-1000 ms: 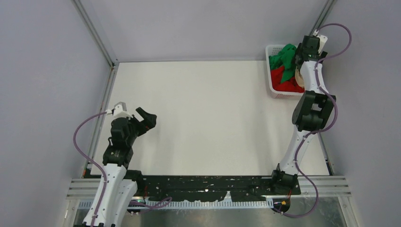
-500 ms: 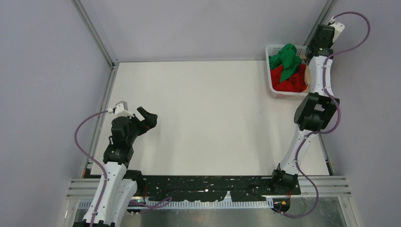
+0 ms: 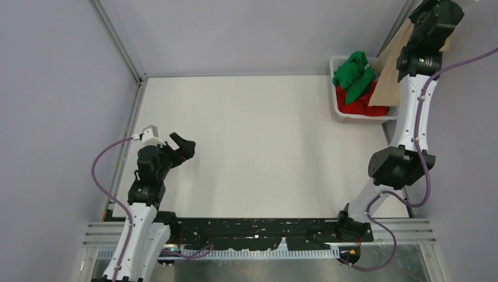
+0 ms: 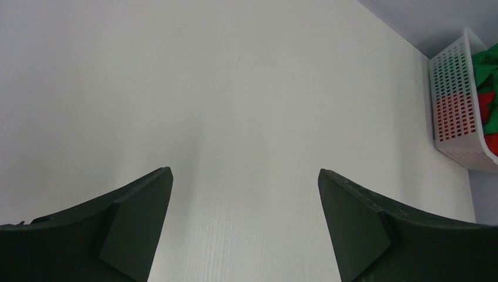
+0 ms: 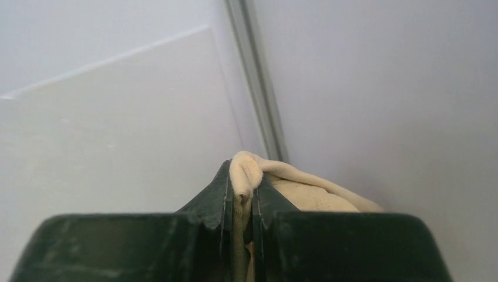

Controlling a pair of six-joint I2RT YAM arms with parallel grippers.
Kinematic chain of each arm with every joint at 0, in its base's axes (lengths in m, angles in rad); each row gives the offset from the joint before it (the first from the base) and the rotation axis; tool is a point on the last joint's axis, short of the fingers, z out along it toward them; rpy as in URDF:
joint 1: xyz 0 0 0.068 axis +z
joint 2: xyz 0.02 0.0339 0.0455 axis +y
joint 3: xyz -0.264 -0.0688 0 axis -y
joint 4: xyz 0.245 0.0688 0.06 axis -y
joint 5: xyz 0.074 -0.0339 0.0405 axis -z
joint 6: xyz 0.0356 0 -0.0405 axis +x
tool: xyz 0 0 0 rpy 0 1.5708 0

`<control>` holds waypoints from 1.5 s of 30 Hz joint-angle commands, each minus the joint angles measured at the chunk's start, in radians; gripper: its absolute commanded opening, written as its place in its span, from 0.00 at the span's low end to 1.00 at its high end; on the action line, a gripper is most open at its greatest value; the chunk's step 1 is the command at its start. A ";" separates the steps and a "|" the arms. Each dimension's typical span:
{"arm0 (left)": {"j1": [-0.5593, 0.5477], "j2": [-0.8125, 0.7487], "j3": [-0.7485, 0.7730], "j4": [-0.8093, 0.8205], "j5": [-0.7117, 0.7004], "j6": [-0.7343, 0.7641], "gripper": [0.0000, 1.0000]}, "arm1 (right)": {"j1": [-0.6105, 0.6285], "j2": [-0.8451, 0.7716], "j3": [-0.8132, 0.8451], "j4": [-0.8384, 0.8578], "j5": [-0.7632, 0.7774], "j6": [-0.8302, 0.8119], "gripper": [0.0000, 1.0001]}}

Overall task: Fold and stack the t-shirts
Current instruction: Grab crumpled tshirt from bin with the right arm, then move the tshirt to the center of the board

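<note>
High above the back right corner, my right gripper (image 5: 241, 177) is shut on a bunched edge of the beige t-shirt (image 5: 311, 197). In the top view that beige t-shirt (image 3: 384, 82) hangs in a long drape from the raised right arm down into the white basket (image 3: 336, 63). The green t-shirt (image 3: 352, 73) and the red t-shirt (image 3: 359, 107) lie crumpled inside the basket. My left gripper (image 3: 183, 145) hovers open and empty over the table's left side, far from the shirts. Its dark fingers (image 4: 141, 217) stand wide apart.
The basket (image 4: 452, 106) stands at the table's far right corner against the wall. Metal frame posts (image 3: 120, 41) rise at the back corners. The grey walls close in on three sides. The right arm's cable (image 3: 458, 61) loops out beside the right wall.
The right gripper closed on the beige shirt in the basket and rose steeply up and back, pulling the shirt out into a hanging drape. The left arm stayed still.
</note>
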 commanded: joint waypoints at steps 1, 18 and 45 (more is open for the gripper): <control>-0.001 -0.008 0.012 0.053 0.024 0.006 0.99 | 0.012 -0.147 0.068 0.182 -0.189 0.128 0.05; -0.001 -0.082 0.036 -0.028 0.029 -0.015 0.99 | 0.695 -0.259 0.122 -0.038 -0.437 0.042 0.05; -0.002 0.121 0.039 -0.243 -0.036 -0.099 0.99 | 0.508 -0.738 -1.377 -0.138 0.159 0.288 0.95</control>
